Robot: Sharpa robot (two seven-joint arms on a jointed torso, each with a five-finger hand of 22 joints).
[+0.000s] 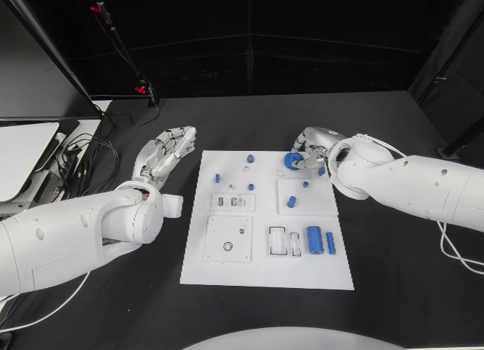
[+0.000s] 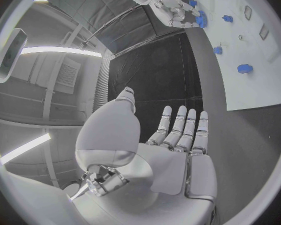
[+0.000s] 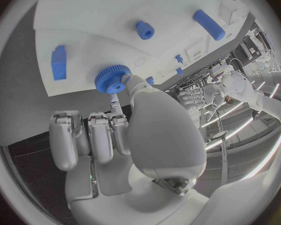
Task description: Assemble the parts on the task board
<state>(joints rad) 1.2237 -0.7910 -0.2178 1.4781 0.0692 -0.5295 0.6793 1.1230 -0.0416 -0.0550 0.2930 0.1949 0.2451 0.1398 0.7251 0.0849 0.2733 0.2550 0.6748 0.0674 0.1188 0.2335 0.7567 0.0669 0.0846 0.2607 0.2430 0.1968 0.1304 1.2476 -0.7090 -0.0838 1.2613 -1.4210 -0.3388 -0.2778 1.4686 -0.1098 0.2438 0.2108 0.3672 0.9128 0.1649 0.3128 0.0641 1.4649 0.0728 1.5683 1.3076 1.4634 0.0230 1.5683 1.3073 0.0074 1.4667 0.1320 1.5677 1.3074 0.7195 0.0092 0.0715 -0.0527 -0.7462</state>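
Observation:
The white task board lies in the middle of the black table. Small blue pegs stand on its far half, and a blue cylinder and a bar lie near its right edge. My right hand is over the board's far right corner and holds a blue gear just above the board. In the right wrist view my thumb presses on the gear and the other fingers are curled in. My left hand hovers beside the board's far left corner, empty, with straight fingers.
A white device and black cables lie at the table's left edge. A black stand with red clips rises at the back left. Bare black table lies around the board.

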